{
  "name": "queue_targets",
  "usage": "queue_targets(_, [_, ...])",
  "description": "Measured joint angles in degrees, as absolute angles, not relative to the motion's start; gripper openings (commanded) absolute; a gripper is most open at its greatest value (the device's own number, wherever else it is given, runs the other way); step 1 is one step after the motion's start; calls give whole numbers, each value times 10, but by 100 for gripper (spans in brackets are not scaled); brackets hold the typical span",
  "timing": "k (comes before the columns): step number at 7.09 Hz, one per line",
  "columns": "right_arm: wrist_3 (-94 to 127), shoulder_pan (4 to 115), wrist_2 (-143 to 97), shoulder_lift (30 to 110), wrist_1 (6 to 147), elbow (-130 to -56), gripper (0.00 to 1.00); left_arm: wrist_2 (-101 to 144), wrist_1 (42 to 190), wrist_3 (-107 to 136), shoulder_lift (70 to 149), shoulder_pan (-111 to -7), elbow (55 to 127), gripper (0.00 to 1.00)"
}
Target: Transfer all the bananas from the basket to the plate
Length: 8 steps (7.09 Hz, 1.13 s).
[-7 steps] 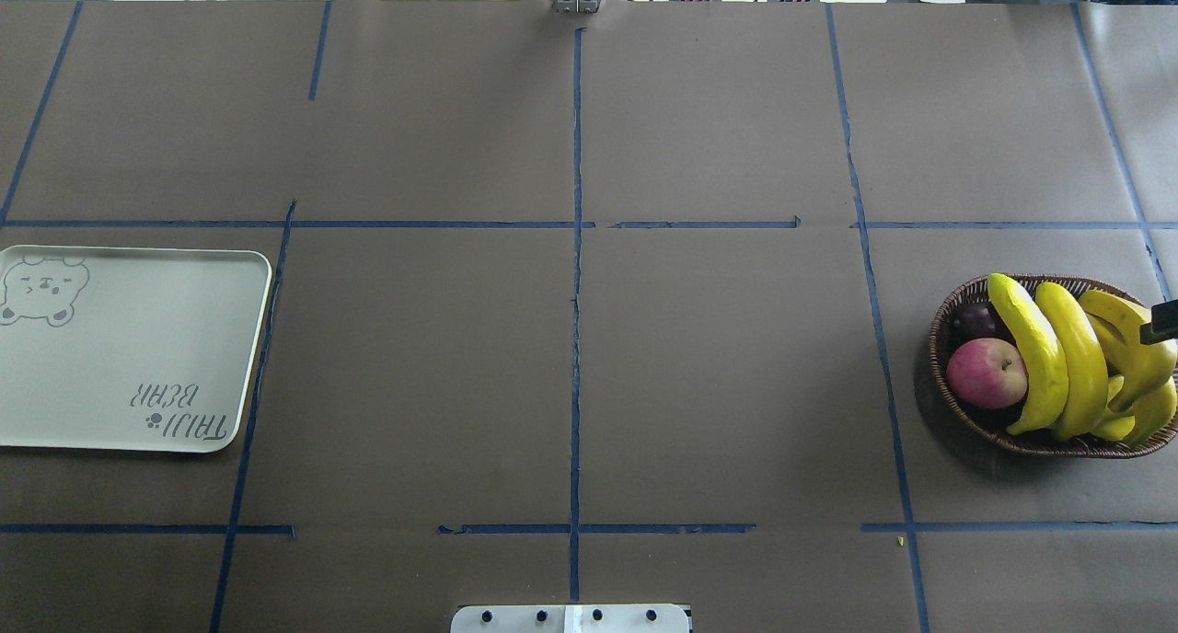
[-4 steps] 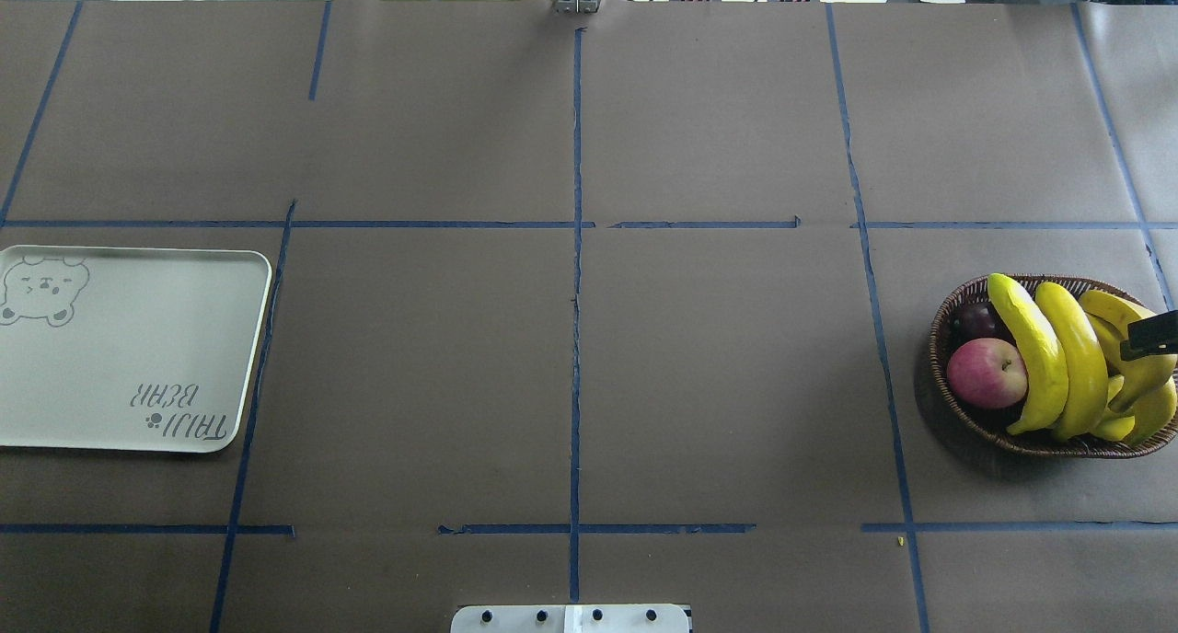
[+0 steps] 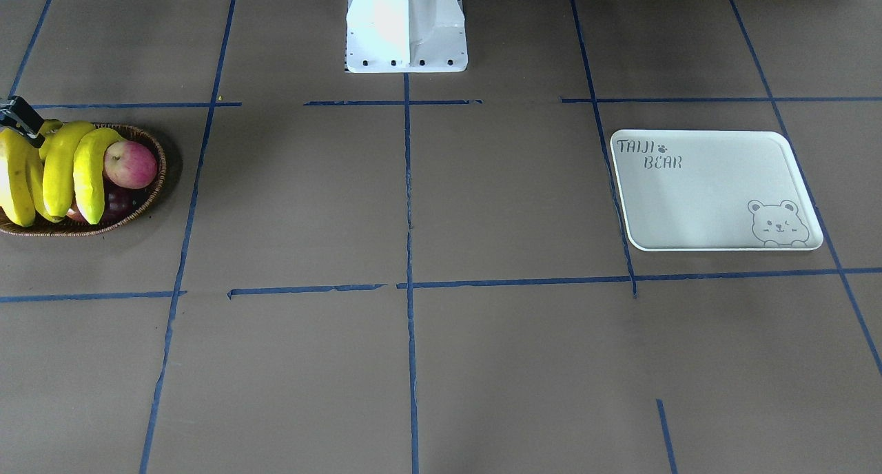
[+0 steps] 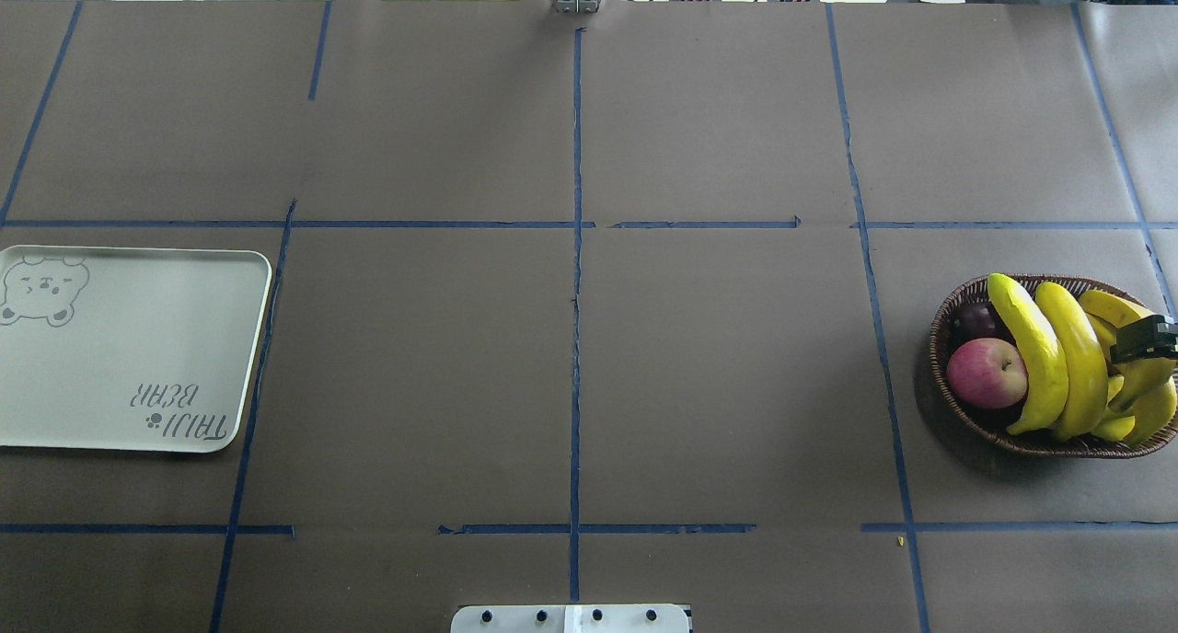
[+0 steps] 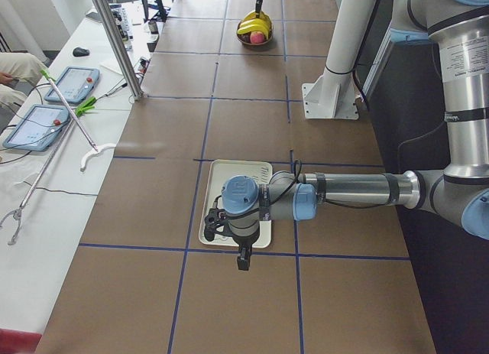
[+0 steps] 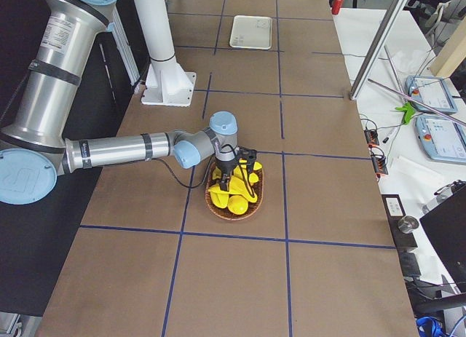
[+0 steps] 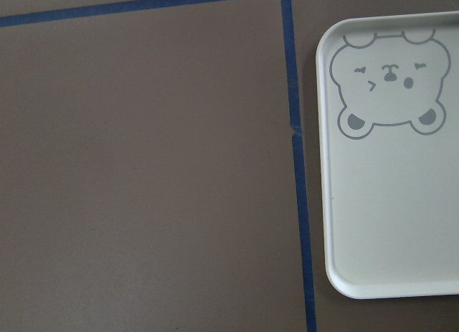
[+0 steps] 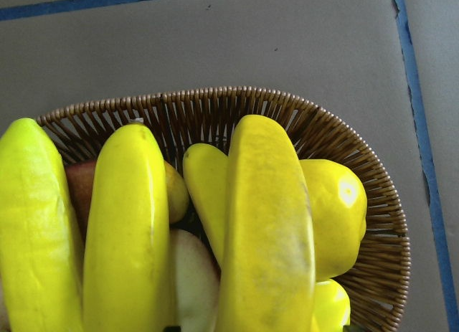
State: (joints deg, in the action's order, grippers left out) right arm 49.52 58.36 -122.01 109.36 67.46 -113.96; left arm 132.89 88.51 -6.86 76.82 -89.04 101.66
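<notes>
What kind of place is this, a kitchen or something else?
Most likely a robotics lab, not a kitchen. Two industrial robot arms reach over a table gridded with blue tape, a white pedestal stands on it, and control tablets lie on a side bench.

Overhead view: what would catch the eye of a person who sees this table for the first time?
The bright yellow bananas piled in the wicker basket at the right, beside a red apple, with the right gripper over them. Far left lies the off-white plate, with nothing on it.
</notes>
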Motion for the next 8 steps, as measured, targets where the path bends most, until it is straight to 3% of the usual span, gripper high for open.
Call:
queue_targets(1, [495, 582, -1220, 1088, 675, -1135, 72, 1329, 886, -69, 768, -890, 1016, 100])
queue_targets(3, [495, 581, -1220, 1084, 674, -1130, 14, 1329, 886, -69, 768, -890, 1016, 100])
queue_targets(4, [494, 580, -1221, 1084, 674, -1128, 3, 1329, 887, -69, 768, -890, 1016, 100])
queue_targets(8, [477, 583, -1222, 1084, 674, -1144, 0, 1329, 888, -69, 768, -890, 1017, 100])
